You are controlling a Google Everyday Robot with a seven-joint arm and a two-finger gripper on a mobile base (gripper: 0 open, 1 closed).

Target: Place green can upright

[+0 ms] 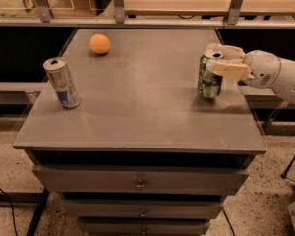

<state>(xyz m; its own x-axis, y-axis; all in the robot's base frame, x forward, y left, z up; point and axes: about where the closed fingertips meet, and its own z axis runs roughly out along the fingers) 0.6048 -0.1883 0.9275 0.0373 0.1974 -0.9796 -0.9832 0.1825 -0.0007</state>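
We have the tool [214, 58] opening around the green can [209, 84] from its right, long axis vertical, base seemingly meeting the worktop [137, 107].

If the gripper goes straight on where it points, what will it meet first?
The green can: the gripper, at the right side of the table, is letting go of it near the top. Past the can the way looks free, though depth is unclear.

Hand [210, 57], near the right edge of the tabletop [137, 117]: two flat, blunt, pale cream fingers [231, 69] set in a rounded white wrist housing. Arm [285, 77]: a smooth, glossy white shell that widens away from the hand.
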